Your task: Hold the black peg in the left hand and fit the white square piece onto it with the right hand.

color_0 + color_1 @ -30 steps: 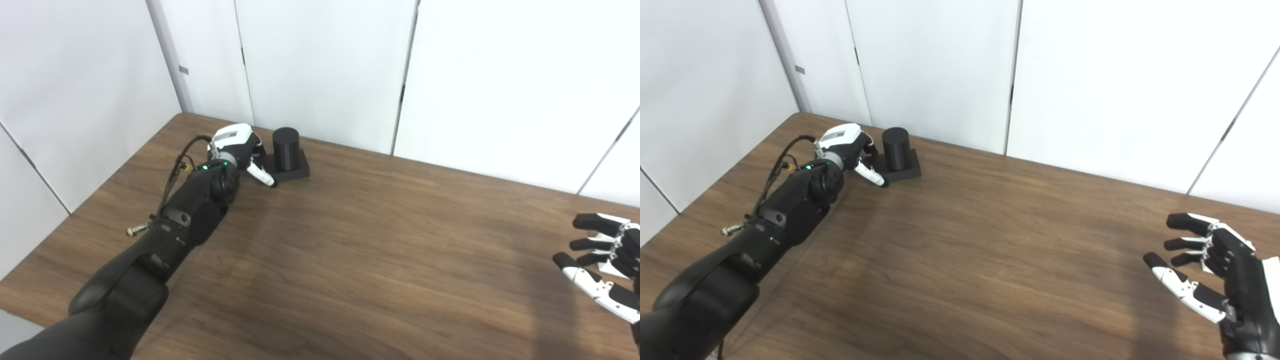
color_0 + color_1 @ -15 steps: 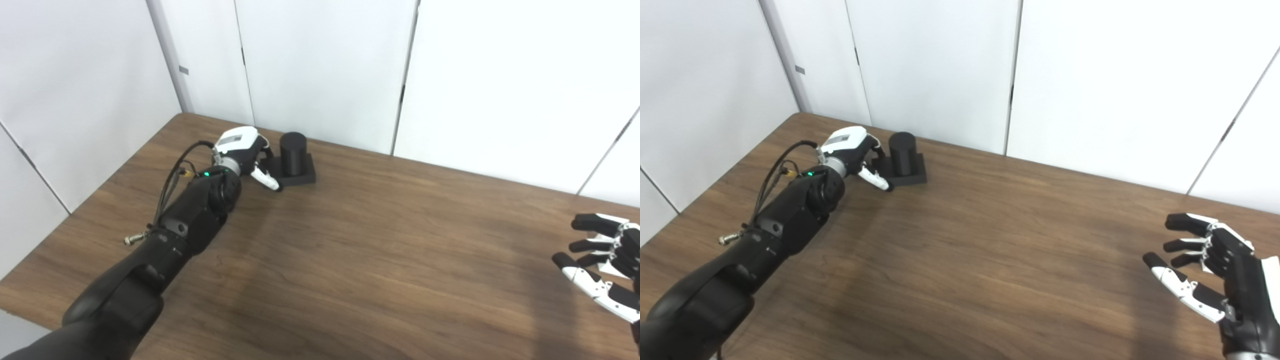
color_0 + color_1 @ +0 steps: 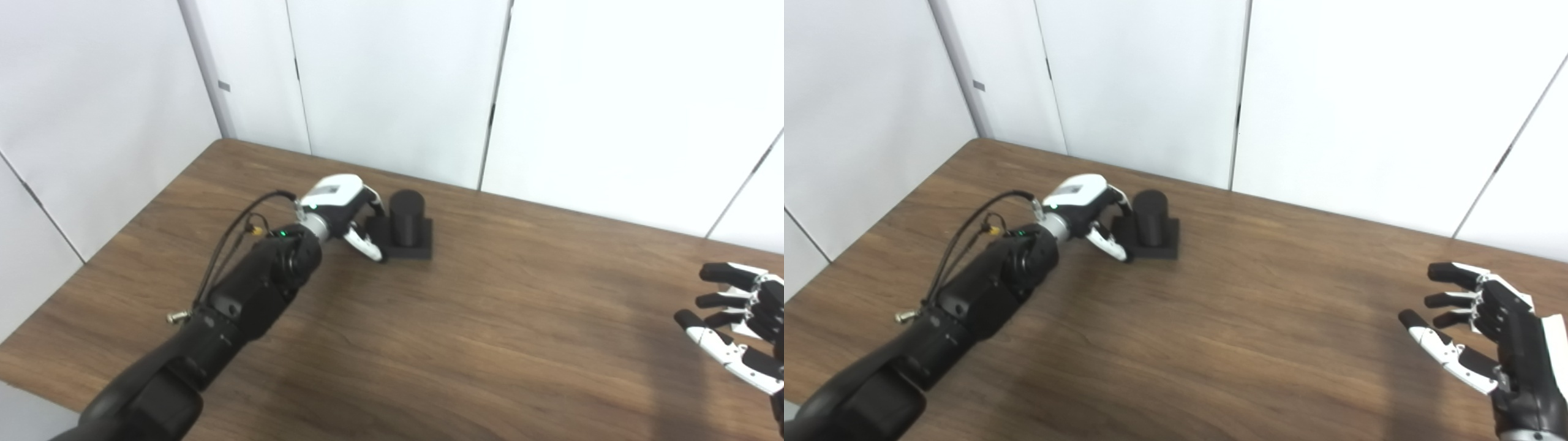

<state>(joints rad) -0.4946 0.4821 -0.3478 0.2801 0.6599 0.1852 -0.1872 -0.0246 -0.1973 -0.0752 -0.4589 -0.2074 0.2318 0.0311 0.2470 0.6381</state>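
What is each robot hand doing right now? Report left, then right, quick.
Left robot hand: closed on the base of the black cylindrical peg, standing on the brown wooden table.
Right robot hand: open, holding nothing.

We see dark wood-grain table (image 3: 465, 343), far edge against white wall panels. Black peg (image 3: 407, 217), upright cylinder on square base, rests on table near far left area. Rest of surface shows only shadows and a white piece behind the right hand's fingers.
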